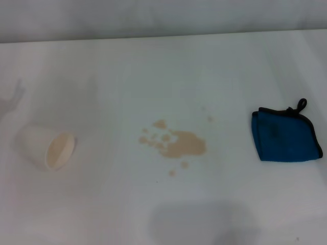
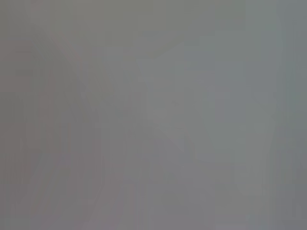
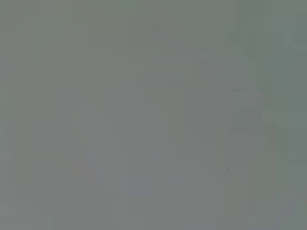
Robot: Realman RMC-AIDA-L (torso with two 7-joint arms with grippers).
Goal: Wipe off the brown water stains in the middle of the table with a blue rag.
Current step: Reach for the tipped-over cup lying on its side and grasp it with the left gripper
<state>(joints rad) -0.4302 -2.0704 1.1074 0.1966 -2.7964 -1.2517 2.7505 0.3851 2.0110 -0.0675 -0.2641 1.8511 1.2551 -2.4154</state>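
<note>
The brown water stains (image 1: 179,143) lie in the middle of the white table (image 1: 163,66) as a tan blotch with small droplets scattered around it. To their right, near the table's right side, the folded blue rag (image 1: 284,134) lies flat, its black loop at the far corner. Neither gripper shows in the head view. Both wrist views are a featureless grey and show nothing I can name.
A cream paper cup (image 1: 49,147) lies on its side at the left of the table, its mouth facing right and toward me. A faint shadow falls on the table's near edge below the stains.
</note>
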